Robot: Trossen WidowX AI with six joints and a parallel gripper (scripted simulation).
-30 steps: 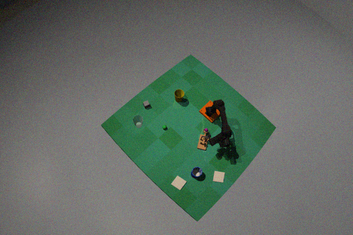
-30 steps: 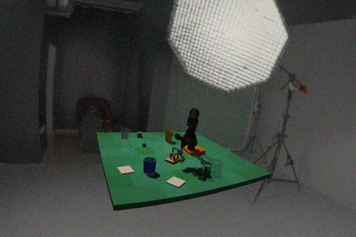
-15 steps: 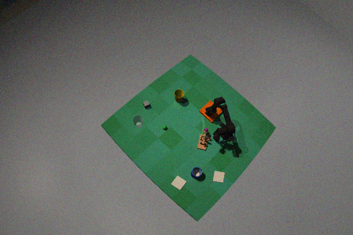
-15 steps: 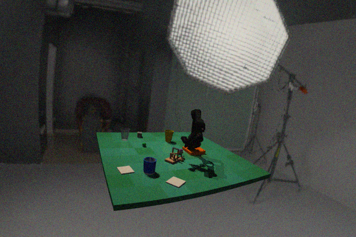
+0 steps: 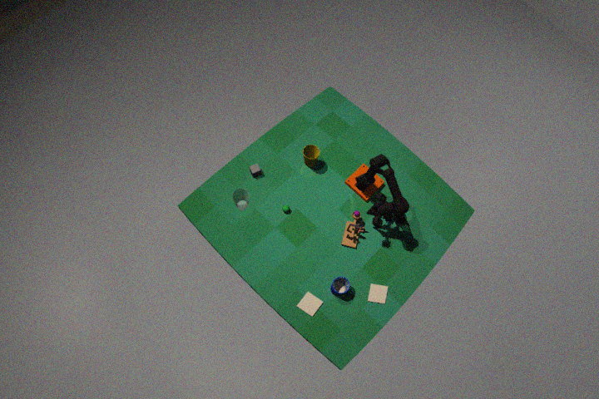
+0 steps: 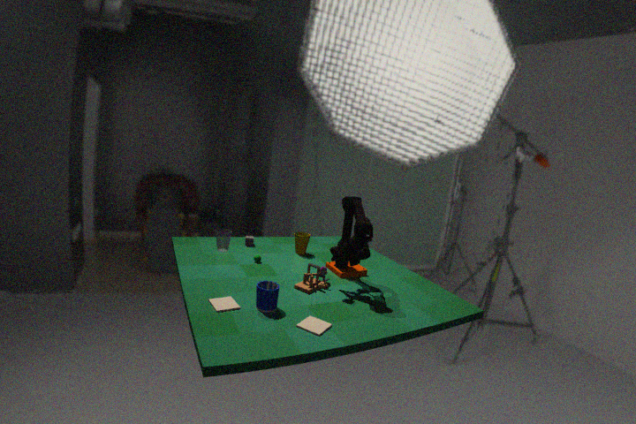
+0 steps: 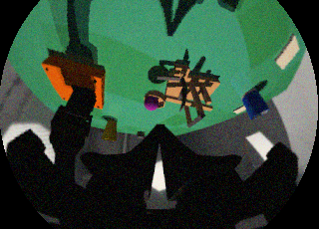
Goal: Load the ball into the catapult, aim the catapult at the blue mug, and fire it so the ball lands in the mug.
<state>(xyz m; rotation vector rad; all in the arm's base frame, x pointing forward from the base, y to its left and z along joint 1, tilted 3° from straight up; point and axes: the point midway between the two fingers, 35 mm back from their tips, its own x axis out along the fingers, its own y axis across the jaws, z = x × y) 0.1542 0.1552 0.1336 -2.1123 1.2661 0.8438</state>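
Note:
The purple ball [image 5: 356, 214] [image 6: 322, 270] [image 7: 152, 104] sits in the cup at the end of the throwing arm of the wooden catapult [image 5: 346, 241] [image 6: 306, 286] [image 7: 214, 85]. That end is on the side away from the blue mug [image 6: 267, 296] [image 7: 255, 105], and the catapult points roughly at the mug in the top view. The mug stands upright. A pale patch shows inside it. My gripper [image 5: 369, 212] [image 7: 159, 127] is shut and empty, held above the table beside the ball end of the catapult. In the exterior view the gripper cannot be told from the dark arm.
My orange base [image 5: 355, 181] [image 6: 356, 272] [image 7: 60, 82] is near the catapult. A yellow cup [image 5: 311, 155] [image 6: 301, 244], clear cup [image 5: 240, 197] [image 6: 223, 240], grey cube [image 5: 255, 169] and green ball [image 5: 286, 208] stand farther off. Pale tiles [image 5: 309, 303] [image 5: 378, 293] flank the mug.

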